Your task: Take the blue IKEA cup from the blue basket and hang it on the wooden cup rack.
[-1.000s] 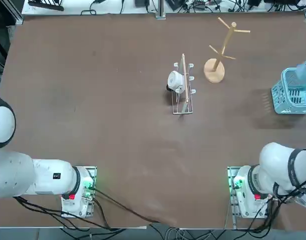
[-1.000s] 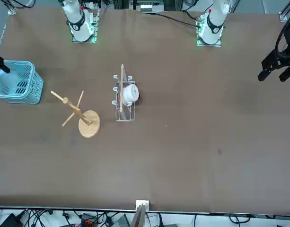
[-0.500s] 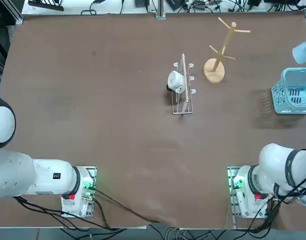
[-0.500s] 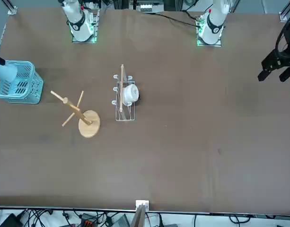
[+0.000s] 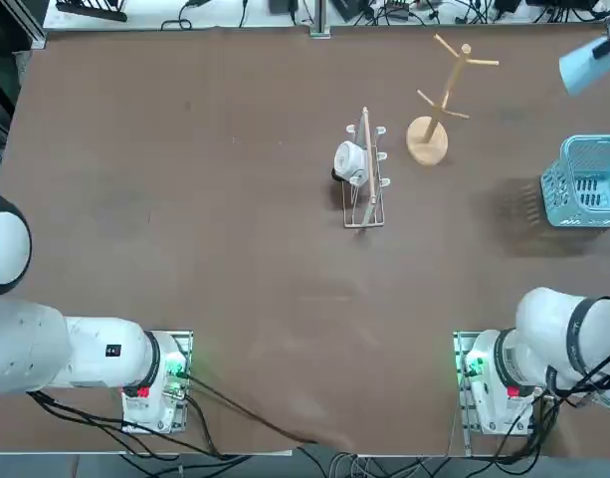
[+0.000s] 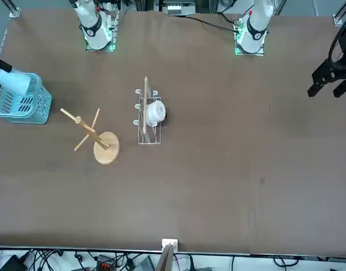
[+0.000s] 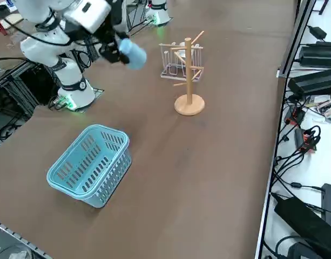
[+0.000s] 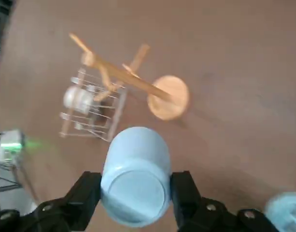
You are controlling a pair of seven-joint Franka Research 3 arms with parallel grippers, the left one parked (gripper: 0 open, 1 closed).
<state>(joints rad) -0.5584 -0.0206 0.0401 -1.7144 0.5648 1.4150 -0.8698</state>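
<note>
1. Right gripper (image 8: 135, 193): black two-finger unit, clenched on the small pale sky-blue plastic cup (image 8: 135, 181), held in the air clear of the light blue lattice-sided plastic basket (image 7: 89, 163).
2. Light wood tree-shaped cup rack (image 7: 189, 75): upright on the brown desk (image 5: 235, 199), well apart from the gripper, which points the cup's long axis at it.
3. Path: open desk between.
4. Low wire-framed rack (image 5: 365, 179) holding a white cup (image 5: 348, 159): just beyond the wooden rack; likely snag on overshoot.
</note>
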